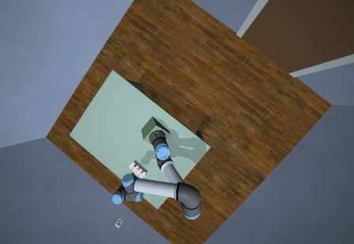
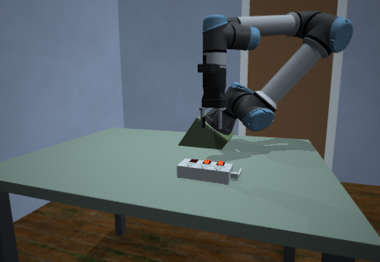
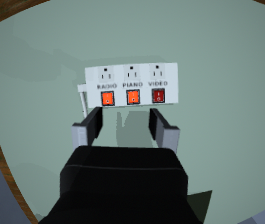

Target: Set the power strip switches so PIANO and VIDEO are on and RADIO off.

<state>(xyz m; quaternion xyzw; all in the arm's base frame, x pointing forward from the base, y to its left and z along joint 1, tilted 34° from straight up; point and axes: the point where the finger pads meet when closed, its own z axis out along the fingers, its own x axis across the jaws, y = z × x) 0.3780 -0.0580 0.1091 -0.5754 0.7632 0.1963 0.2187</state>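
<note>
The white power strip [image 1: 136, 171] [image 2: 203, 173] [image 3: 171, 70] lies flat on the table, switches upward. In the wrist view the RADIO switch [image 3: 107, 98] and the PIANO switch [image 3: 133, 97] are bright orange, as if lit. The VIDEO switch [image 3: 158, 95] is dark red, as if unlit. In the exterior view the dark switch [image 2: 193, 160] is at the strip's left end. My gripper [image 2: 211, 121] [image 3: 125, 117] is open and empty, pointing down high above the table, clear of the strip. No switch is touched.
The pale green table [image 1: 114, 109] [image 2: 106, 155] [image 3: 223, 125] bears the strip. A green angular block [image 1: 149, 129] [image 2: 199, 138] stands by the arm's base. A short white plug or cord end [image 2: 237, 173] [image 3: 83, 100] sticks out of the strip's RADIO end.
</note>
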